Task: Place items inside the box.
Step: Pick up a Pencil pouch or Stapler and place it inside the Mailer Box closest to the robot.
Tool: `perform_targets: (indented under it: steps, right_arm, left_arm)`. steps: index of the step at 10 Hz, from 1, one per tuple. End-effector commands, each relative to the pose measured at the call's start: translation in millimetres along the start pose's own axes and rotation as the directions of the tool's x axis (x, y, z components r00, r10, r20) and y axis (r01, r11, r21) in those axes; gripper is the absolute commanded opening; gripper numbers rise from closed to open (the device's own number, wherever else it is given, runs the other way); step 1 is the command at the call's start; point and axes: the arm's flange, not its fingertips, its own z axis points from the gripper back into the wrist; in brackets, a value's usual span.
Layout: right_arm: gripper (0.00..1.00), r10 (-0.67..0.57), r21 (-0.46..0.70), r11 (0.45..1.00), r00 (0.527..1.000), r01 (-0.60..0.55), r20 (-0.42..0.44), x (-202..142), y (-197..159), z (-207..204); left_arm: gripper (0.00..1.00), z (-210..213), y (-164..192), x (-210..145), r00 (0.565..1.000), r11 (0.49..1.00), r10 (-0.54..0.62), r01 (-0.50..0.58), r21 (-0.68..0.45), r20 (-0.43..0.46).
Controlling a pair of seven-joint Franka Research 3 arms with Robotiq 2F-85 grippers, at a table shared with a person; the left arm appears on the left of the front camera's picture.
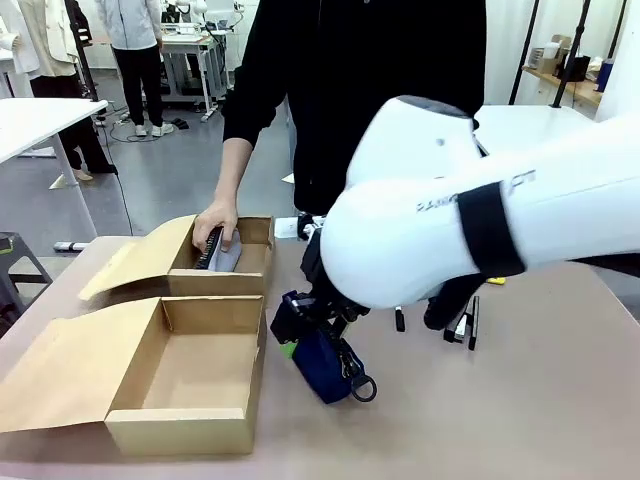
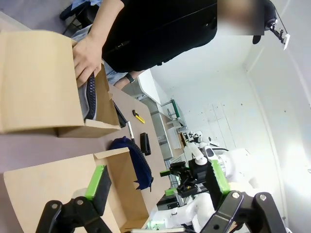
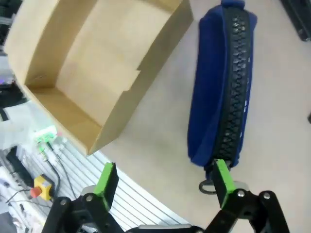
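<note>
A small yellow tool (image 2: 138,116) lies on the tan table (image 1: 560,400).

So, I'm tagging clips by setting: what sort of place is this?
Probably a robotics lab or workshop: white work tables, a storage shelf along the wall, and a yellow emergency-stop button by the rig.

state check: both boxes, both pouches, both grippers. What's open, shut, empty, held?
Near brown cardboard box: flaps open, empty.
Far brown cardboard box: open, grey pouch inside.
Grey zip pouch: in the far box, under a person's hand.
Navy zip pouch: zipped shut, lying on the table, not gripped.
Left gripper: fingers open, nothing held.
Right gripper: fingers open, nothing held.
</note>
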Motion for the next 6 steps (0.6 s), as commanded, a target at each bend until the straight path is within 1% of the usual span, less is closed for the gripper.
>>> perform_targets:
  steps: [1, 2, 4, 5, 6]
  right_arm:
    - [1.0, -0.067, -0.092, 0.994, 0.997, 0.063, -0.039, 37.0, 10.0, -19.7]
    - [1.0, -0.077, -0.131, 0.989, 0.996, 0.071, -0.047, 40.9, 9.1, -33.0]
    - [1.0, -0.091, -0.179, 0.98, 0.995, 0.084, -0.032, 45.1, 5.4, -49.4]
    - [1.0, -0.093, -0.249, 0.965, 0.996, 0.088, -0.005, 46.3, 2.3, -57.9]
    - [1.0, -0.087, -0.256, 0.963, 0.996, 0.08, -0.017, 46.4, 1.2, -65.5]
  left_arm:
    - [1.0, -0.7, -0.6, -0.8, 1.0, 0.999, -0.024, 0.024, -0.022, 0.016]
    - [1.0, -0.7, -0.6, -0.8, 1.0, 0.999, -0.024, 0.024, -0.022, 0.016]
    - [1.0, -0.7, -0.6, -0.8, 1.0, 0.999, -0.024, 0.024, -0.022, 0.016]
    - [1.0, -0.7, -0.6, -0.8, 1.0, 0.999, -0.024, 0.024, -0.022, 0.016]
    - [1.0, -0.7, -0.6, -0.8, 1.0, 0.999, -0.024, 0.024, -0.022, 0.016]
